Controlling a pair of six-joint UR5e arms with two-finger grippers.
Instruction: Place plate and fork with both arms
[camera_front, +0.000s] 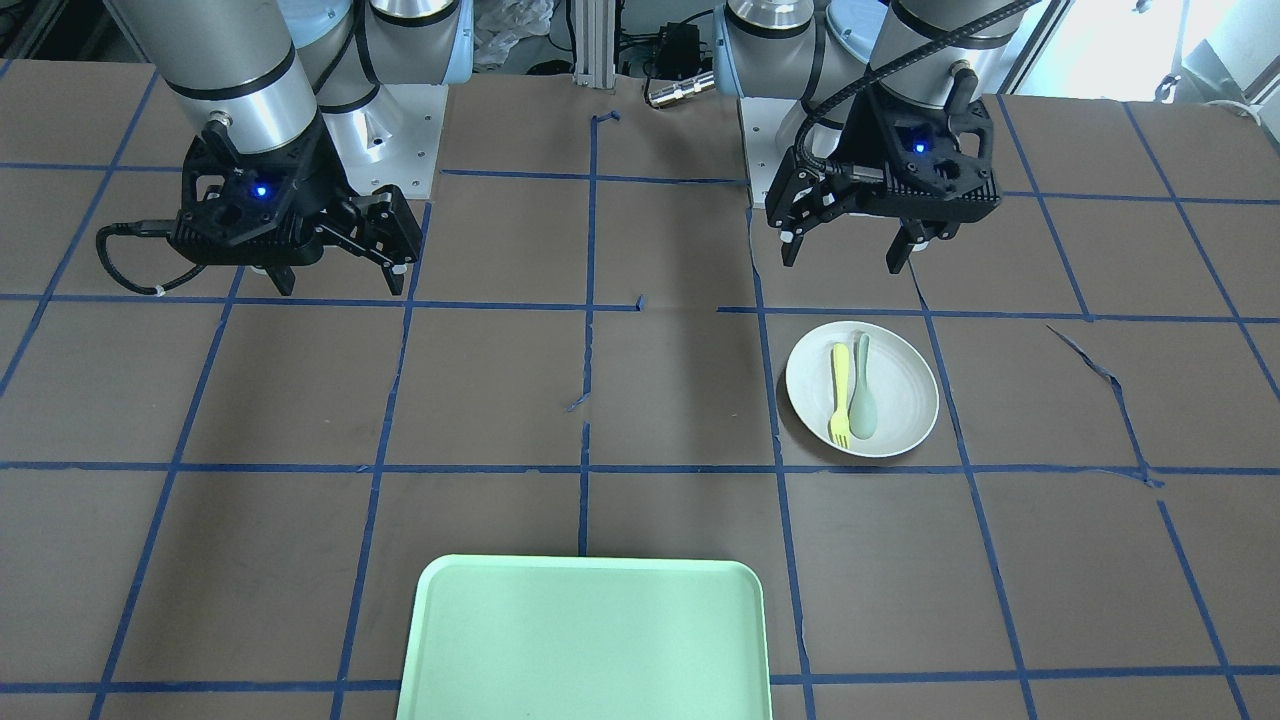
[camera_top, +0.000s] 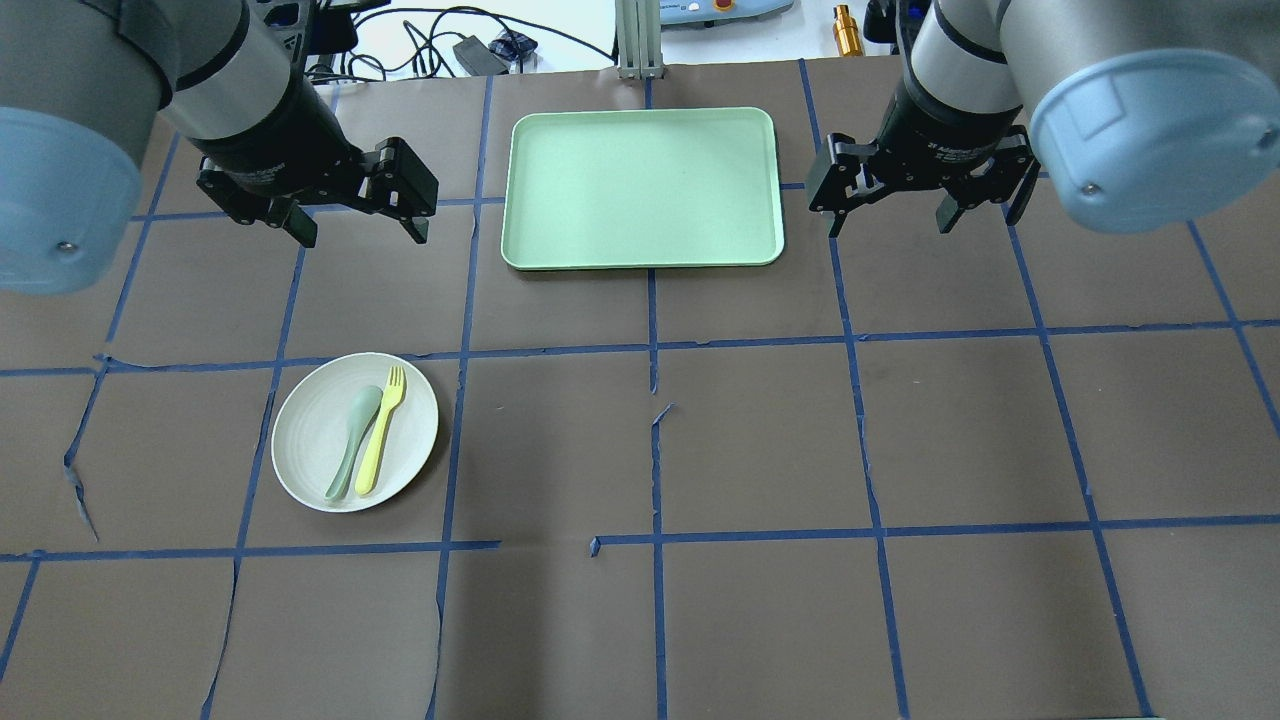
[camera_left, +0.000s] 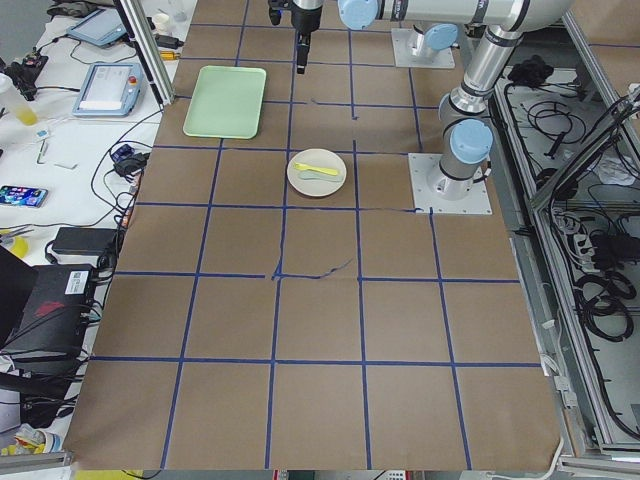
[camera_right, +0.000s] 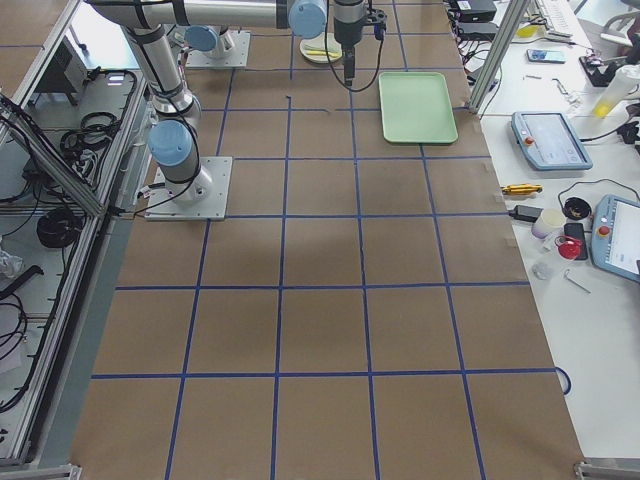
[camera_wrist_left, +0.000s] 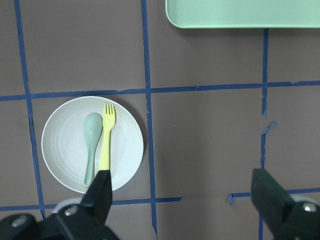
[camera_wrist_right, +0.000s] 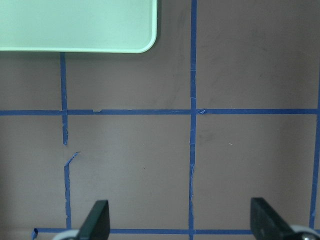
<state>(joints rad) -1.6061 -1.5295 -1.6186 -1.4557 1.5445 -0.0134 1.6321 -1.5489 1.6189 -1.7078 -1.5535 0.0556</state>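
Lying side by side on the plate (camera_top: 305, 435), the fork (camera_top: 381, 432) and a grey-green spoon (camera_top: 350, 450) are so close that their heads seem to touch. Tines and bowl point away from the robot. The plate stands on the brown table (camera_top: 760, 440) in the robot's left half, inside one square of the blue tape grid. It is well apart from the mint-green tray (camera_top: 640, 185), which lies in the middle near the far edge.

The left gripper (camera_top: 362, 235) hangs in the air with its fingers spread wide, holding nothing. The right gripper (camera_top: 890, 225), on the other side of the tray, is equally wide and empty.

Each wrist view cuts its own fingers off at the bottom edge, so only their ends show, and it catches just a strip or corner of the tray. The front-facing view loses the tray's near end below the frame. From the table's right end the plate is partly hidden behind the near arm. From both ends the grippers are too small to judge.
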